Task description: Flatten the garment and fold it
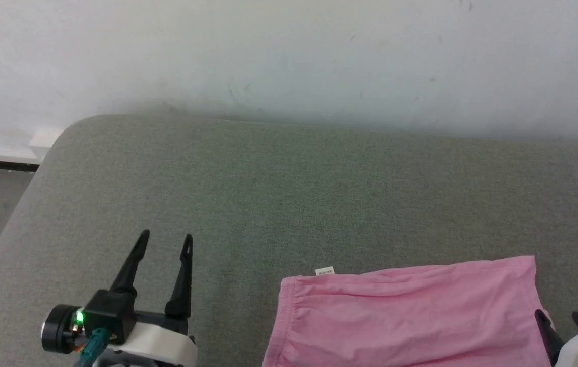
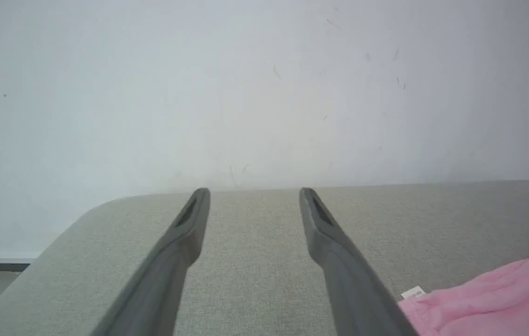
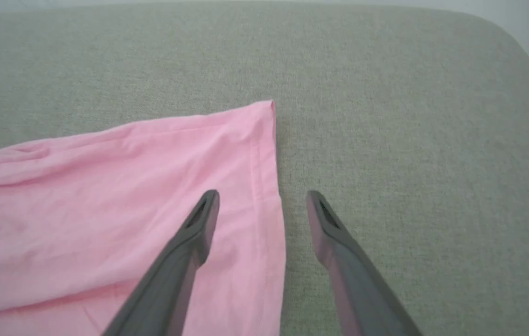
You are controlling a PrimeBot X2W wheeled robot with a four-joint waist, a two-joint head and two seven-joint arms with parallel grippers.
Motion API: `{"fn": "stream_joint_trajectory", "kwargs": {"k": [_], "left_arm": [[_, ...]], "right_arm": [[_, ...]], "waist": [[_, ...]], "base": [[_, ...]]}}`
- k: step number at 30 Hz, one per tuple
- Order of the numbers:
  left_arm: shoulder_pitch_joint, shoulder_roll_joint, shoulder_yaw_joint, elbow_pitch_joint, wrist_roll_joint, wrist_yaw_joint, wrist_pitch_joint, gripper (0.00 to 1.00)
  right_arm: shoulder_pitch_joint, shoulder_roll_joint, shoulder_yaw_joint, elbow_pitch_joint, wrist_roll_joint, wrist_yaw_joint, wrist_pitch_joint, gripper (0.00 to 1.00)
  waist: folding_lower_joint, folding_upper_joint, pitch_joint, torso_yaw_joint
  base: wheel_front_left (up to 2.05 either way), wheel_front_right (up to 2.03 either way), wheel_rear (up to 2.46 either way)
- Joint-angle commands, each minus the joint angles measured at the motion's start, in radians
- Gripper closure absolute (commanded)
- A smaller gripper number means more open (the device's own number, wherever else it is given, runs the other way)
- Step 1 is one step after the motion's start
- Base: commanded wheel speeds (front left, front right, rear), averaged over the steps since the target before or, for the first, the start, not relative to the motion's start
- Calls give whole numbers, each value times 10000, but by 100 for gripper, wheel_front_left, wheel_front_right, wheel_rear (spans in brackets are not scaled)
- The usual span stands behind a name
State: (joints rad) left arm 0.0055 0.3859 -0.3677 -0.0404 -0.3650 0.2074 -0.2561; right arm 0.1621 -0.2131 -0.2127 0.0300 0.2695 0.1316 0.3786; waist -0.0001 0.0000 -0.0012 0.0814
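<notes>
The left hand (image 1: 166, 236) and right hand (image 3: 261, 193) both stand open and empty, flanking the pink garment (image 1: 411, 316) lying on the grey cushion (image 1: 268, 193).

Dark slotted fingers (image 1: 131, 267), white wrist shell (image 1: 159, 344), green light (image 1: 79, 317)

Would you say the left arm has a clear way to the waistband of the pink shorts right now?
Probably yes. The left gripper is open and empty, and between it and the gathered waistband of the shorts lies nothing but bare grey cushion; the sideways stretch looks modest.
</notes>
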Motion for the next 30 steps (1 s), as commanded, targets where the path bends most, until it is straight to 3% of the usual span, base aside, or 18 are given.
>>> {"fn": "stream_joint_trajectory", "kwargs": {"k": [1, 8, 18, 19, 20, 21, 30], "left_arm": [[-172, -108, 184, -158, 333, 125, -45, 0], [226, -699, 920, -557, 1846, 385, -54, 0], [259, -1183, 1073, -386, 2519, -8, -56, 0], [266, -1216, 1107, -373, 2533, -46, -56, 0], [274, -1245, 1138, -363, 2550, -84, -56, 0], [284, -1273, 1166, -352, 2566, -126, -56, 0], [312, -1469, 1519, -114, 2594, -575, -56, 0]], "right_arm": [[-118, 30, 45, 185, -51, -9, 33, 0], [-996, 218, -192, 1611, -87, -9, 475, 0], [-1457, 473, 198, 3140, 528, -9, 1413, 0], [-1410, 475, 318, 3210, 590, -9, 1518, 5], [-1370, 493, 395, 3278, 660, -9, 1598, 81], [-1347, 522, 439, 3332, 750, -9, 1644, 100], [-1663, 205, 72, 3363, 845, -9, 947, 100]], "waist": [[1, 0, 32, 8], [1, 0, 423, 159], [1, 0, 815, 552], [1, 0, 834, 565], [1, 0, 852, 576], [1, 0, 874, 582], [1, 0, 773, 400]], "base": [[0, 0, 0], [0, 0, 0], [0, 0, 0], [0, 0, 0], [0, 0, 0], [0, 0, 0], [0, 0, 0]]}}
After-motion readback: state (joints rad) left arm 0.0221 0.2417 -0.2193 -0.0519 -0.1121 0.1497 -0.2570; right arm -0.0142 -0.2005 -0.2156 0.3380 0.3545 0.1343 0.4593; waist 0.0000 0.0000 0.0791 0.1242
